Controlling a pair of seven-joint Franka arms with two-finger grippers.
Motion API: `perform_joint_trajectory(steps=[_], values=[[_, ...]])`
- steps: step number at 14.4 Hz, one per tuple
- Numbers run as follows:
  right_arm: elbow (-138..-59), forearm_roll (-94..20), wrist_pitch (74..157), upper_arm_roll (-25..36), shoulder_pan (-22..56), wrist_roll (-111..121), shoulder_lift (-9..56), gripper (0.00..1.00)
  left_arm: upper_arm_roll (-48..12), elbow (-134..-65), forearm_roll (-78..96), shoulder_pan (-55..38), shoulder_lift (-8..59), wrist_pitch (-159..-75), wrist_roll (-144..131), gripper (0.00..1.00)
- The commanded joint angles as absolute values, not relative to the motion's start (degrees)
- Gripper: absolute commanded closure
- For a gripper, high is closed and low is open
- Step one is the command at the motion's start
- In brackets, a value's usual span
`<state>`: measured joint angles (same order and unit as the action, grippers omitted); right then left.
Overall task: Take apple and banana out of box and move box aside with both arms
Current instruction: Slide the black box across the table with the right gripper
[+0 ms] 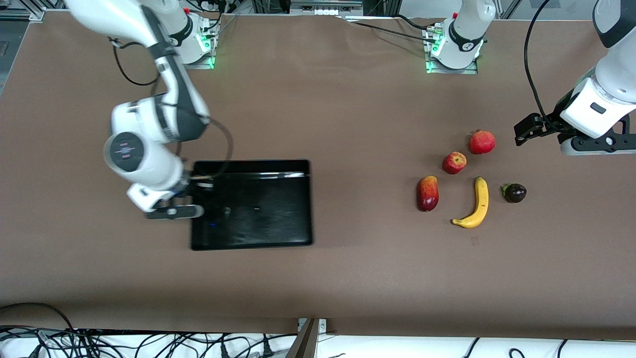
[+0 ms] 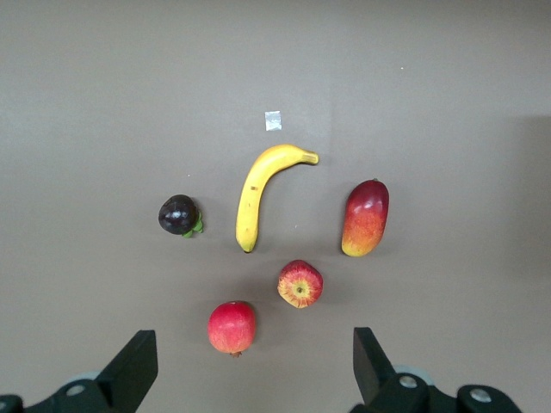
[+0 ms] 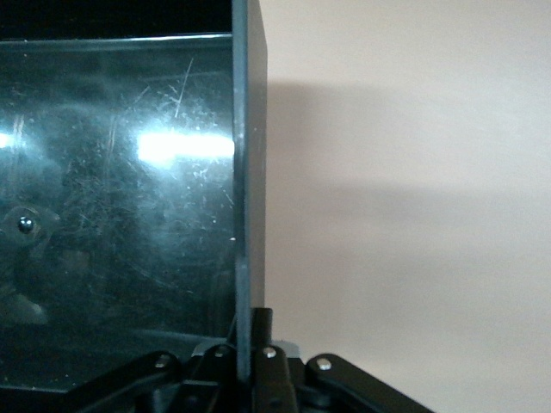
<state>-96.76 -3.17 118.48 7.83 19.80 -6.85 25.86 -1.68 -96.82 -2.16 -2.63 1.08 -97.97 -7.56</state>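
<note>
The black box (image 1: pixel 268 219) is held above the table toward the right arm's end. My right gripper (image 1: pixel 191 199) is shut on the box's side wall (image 3: pixel 245 172), one finger inside and one outside (image 3: pixel 250 331). Five fruits lie toward the left arm's end: pomegranate (image 1: pixel 482 141), apple (image 1: pixel 454 162), mango (image 1: pixel 428 193), banana (image 1: pixel 476 204) and dark purple fruit (image 1: pixel 515 193). My left gripper (image 1: pixel 598 146) hangs open and empty (image 2: pixel 254 361) above the table beside the pomegranate (image 2: pixel 232 327). Its view also shows the apple (image 2: pixel 300 284), mango (image 2: pixel 365 218), banana (image 2: pixel 258 202) and purple fruit (image 2: pixel 178 214).
A small tape mark (image 1: pixel 474 241) sits on the brown table just nearer the front camera than the banana. The arm bases (image 1: pixel 452 49) stand along the edge farthest from the camera. Cables (image 1: pixel 149 343) run below the front edge.
</note>
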Motion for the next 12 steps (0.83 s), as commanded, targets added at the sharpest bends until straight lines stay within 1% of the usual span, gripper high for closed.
perform_joint_trajectory(steps=[1, 4, 7, 10, 12], values=[[-106.15, -5.27, 121.54, 7.73, 13.82, 1.12, 19.96, 1.0, -1.67, -96.77, -3.43, -3.08, 0.88, -97.73, -8.26, 0.0], [-113.44, -5.71, 128.03, 8.35, 8.54, 8.76, 18.9, 1.0, -1.67, -96.77, -3.43, -3.08, 0.88, -97.73, -8.26, 0.0], [-119.86, -5.8, 133.05, 8.53, 5.37, 11.16, 17.93, 1.0, -1.67, -96.77, -3.43, -3.08, 0.88, -97.73, -8.26, 0.0], [-126.63, -5.8, 138.76, 9.05, 4.4, 12.3, 16.26, 1.0, -1.67, -96.77, -3.43, -3.08, 0.88, -97.73, -8.35, 0.0], [-127.79, -5.8, 140.71, 9.23, 4.13, 12.39, 16.7, 1.0, -1.67, -96.77, -3.43, -3.08, 0.88, -97.73, -8.35, 0.0]])
